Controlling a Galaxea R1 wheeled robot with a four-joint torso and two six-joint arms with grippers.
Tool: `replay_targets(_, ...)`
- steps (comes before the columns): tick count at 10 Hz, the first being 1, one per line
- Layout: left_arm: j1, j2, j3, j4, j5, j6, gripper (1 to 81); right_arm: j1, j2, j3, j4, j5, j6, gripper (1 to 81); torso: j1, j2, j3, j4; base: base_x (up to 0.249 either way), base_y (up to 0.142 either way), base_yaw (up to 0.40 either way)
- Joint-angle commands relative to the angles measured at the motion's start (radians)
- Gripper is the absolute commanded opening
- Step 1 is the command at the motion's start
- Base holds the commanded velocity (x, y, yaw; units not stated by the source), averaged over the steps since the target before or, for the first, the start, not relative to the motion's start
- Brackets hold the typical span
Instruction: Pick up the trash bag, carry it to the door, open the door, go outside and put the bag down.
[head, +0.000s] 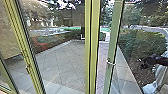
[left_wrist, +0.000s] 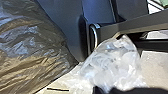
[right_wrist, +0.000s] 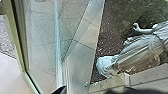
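Note:
On the right of the head view, my right gripper (head: 143, 63) is held out in front of the planting bed. The narrow door (head: 113, 37) with a green frame stands left of it, a metal handle (head: 110, 63) on its edge. In the left wrist view a clear bag with whitish contents (left_wrist: 112, 60) lies right against my left gripper (left_wrist: 103, 89), and a large dark shiny bag (left_wrist: 30, 50) bulges beside it. My right gripper (right_wrist: 82, 90) is near glass and a pale ledge in the right wrist view.
A thick yellow-green post (head: 92, 45) and another frame bar (head: 31, 62) cross the head view. Behind the glass is a paved yard (head: 62, 57). A pale draped statue (right_wrist: 140, 47) stands among dark soil, with a hedge (head: 140, 41) behind.

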Motion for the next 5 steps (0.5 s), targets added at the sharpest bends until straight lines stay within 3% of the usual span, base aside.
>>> replay_targets(1, -0.037, 0.004, 0.004, -0.021, 0.076, 0.004, 1.0, 0.203, -0.079, -0.03, -0.374, 0.062, -0.006, 81.1, 0.0, 0.0, 0.0, 0.0, 0.0, 0.0, 0.0)
replay_targets(3, -0.037, 0.001, 0.004, -0.038, 0.078, 0.003, 1.0, 0.199, -0.117, -0.025, -0.504, 0.111, -0.006, 81.1, 0.0, 0.0, 0.0, 0.0, 0.0, 0.0, 0.0)
replay_targets(5, -0.037, 0.0, 0.004, -0.047, 0.078, 0.003, 1.0, 0.185, -0.146, -0.024, -0.591, 0.174, -0.012, 81.1, 0.0, 0.0, 0.0, 0.0, 0.0, 0.0, 0.0)
